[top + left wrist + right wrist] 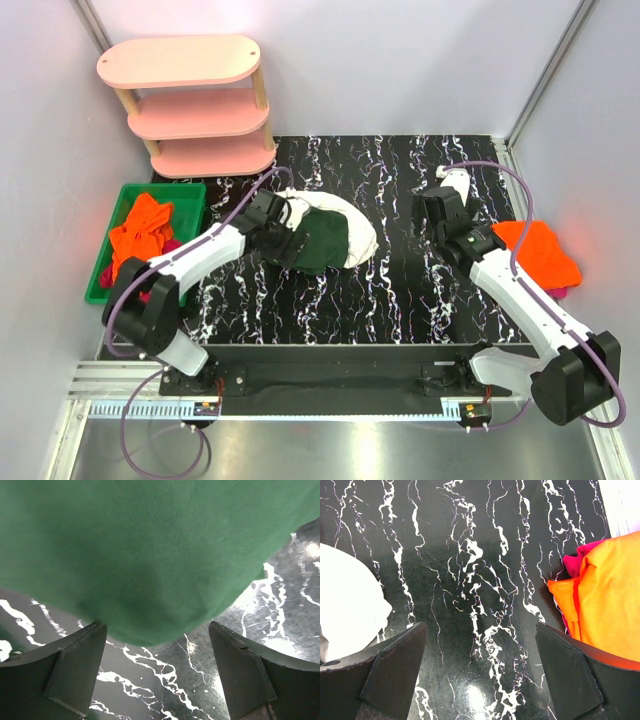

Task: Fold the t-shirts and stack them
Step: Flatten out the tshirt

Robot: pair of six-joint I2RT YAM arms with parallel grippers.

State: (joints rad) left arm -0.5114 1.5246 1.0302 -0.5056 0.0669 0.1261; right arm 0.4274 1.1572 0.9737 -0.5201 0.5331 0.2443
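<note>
Top external view: a bunched white and green shirt [335, 232] lies in the middle of the table [400, 290], with the left gripper [157, 625] right at it.
In the left wrist view, the left gripper's two fingers stand wide apart. The shirt's green cloth hangs down between their tips and is not pinched. The right gripper [480, 630] is wide open too and holds nothing. It hangs over bare table, between the shirt and an orange shirt [540, 250]. That orange shirt lies flat at the right edge, on top of a pink shirt [572, 562]. More orange cloth [140, 235] sits in a green bin [185, 200] on the left.
</note>
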